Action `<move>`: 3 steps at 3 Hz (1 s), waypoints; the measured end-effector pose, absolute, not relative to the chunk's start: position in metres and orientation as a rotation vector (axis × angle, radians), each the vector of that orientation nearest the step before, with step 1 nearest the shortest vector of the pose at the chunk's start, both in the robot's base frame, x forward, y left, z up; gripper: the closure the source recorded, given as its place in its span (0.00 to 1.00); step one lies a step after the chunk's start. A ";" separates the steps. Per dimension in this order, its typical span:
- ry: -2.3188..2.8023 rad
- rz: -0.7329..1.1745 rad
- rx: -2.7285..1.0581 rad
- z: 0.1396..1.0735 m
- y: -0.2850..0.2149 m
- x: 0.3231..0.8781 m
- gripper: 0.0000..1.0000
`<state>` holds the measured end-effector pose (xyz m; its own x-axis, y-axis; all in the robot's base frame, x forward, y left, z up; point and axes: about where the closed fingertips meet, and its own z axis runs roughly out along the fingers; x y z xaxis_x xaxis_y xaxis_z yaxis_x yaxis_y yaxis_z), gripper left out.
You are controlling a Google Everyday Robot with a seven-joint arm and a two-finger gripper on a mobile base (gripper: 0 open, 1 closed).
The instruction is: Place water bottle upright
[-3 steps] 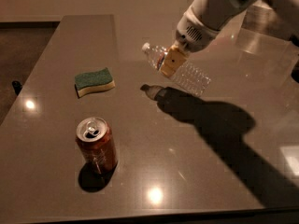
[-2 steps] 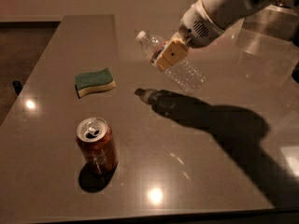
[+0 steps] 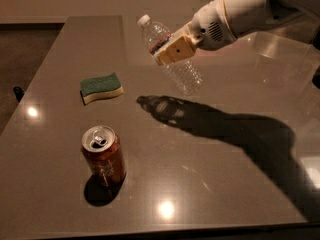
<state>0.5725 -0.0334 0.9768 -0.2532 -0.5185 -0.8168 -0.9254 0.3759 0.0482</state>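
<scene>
The water bottle (image 3: 182, 73) is a clear ribbed plastic bottle with a white cap and a red-and-white band near the neck. It hangs in the air above the table, tilted with its cap up and to the left. My gripper (image 3: 169, 50) comes in from the upper right on a white arm and is shut on the bottle's upper body, just below the label band. The bottle's base is lifted off the table (image 3: 225, 184), and its shadow falls on the surface below.
An open red soda can (image 3: 103, 155) stands upright at the front left. A green-and-yellow sponge (image 3: 101, 87) lies at the left middle. The table's left edge meets a dark floor. The arm's shadow stretches across the right half.
The gripper has lifted the bottle higher and turned it more toward upright, cap rising up and left. The shadow on the table has shifted with it. Can and sponge have not moved.
</scene>
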 end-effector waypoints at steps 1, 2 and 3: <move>1.799 0.770 -1.179 0.984 -0.024 0.577 1.00; 1.691 0.817 -1.117 0.990 -0.019 0.582 1.00; 1.586 0.848 -1.060 0.989 -0.015 0.585 1.00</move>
